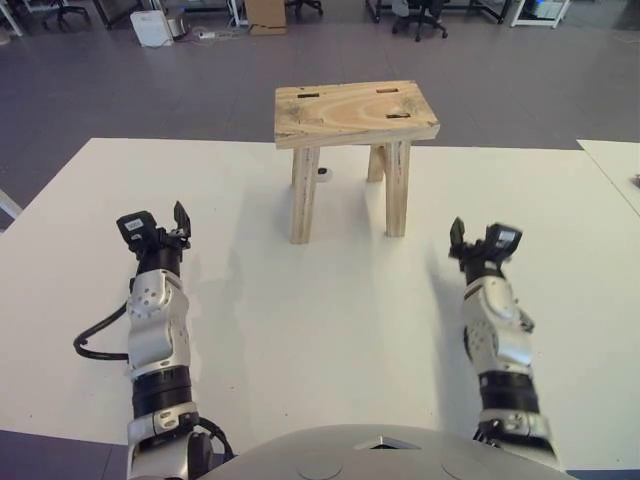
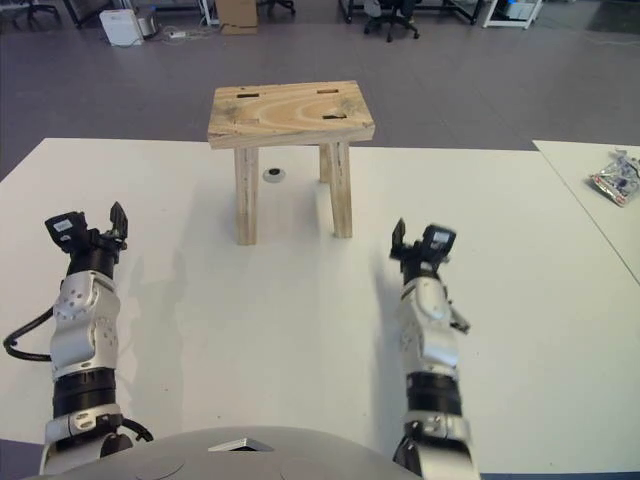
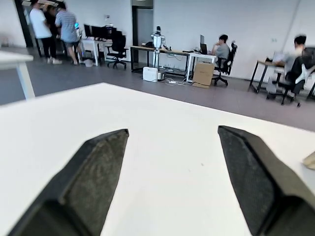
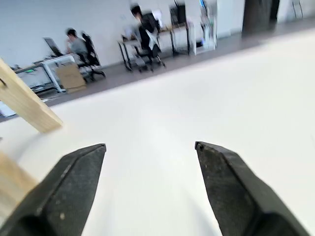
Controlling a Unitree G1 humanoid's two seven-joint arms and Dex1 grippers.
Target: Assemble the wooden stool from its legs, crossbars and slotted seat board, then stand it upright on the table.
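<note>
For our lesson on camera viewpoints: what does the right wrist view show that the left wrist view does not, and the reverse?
Right wrist view: wooden stool legs, apart from the right gripper. Left wrist view: the left gripper and a tan sliver at the frame's edge, too little to identify. Both: an open gripper over the white table.

You are looking at the wooden stool [image 2: 290,115] standing upright on its legs toward the far edge of the white table [image 2: 300,330]. A small round grey disc [image 2: 273,175] is showing between its legs. Your left gripper [image 2: 110,228] and right gripper [image 2: 405,240] are sitting low over the table, well apart, nearer you than the stool.
</note>
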